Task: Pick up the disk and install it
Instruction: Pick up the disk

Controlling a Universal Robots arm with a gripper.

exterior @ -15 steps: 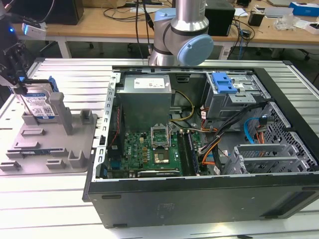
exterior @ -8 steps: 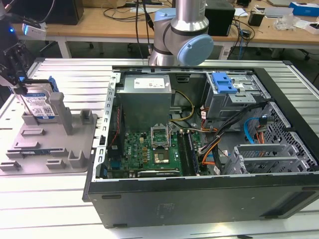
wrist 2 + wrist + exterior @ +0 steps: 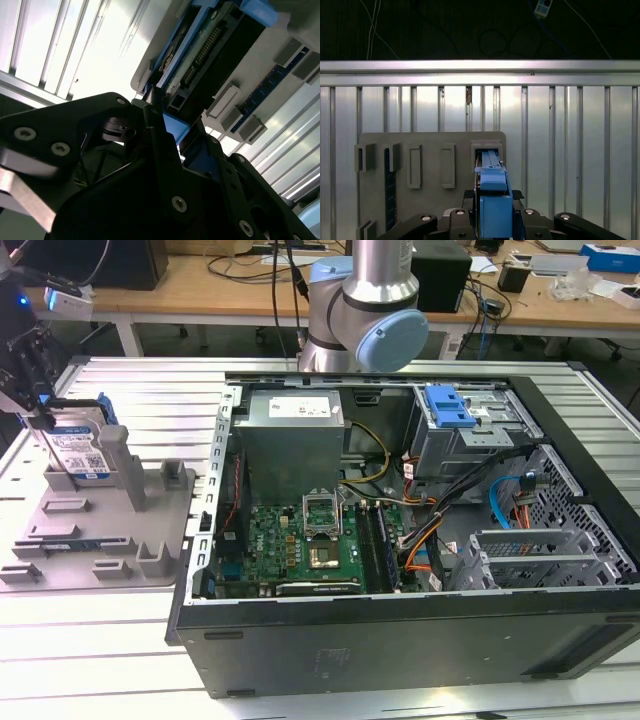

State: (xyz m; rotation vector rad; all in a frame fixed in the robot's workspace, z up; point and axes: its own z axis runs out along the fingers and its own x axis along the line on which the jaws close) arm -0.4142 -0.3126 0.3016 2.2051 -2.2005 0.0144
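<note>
Tool (image 3: 38,416) tight on flat silver disk (image 3: 82,452), blue plastic rails (image 3: 493,172)

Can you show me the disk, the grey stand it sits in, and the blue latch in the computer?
disk (image 3: 85,455): exterior view, on its white-and-blue label.
grey stand (image 3: 120,525): exterior view, on its flat base.
blue latch (image 3: 447,408): exterior view, on its middle.

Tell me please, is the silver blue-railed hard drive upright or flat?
Upright: the disk stands on edge in the grey holder.
</note>
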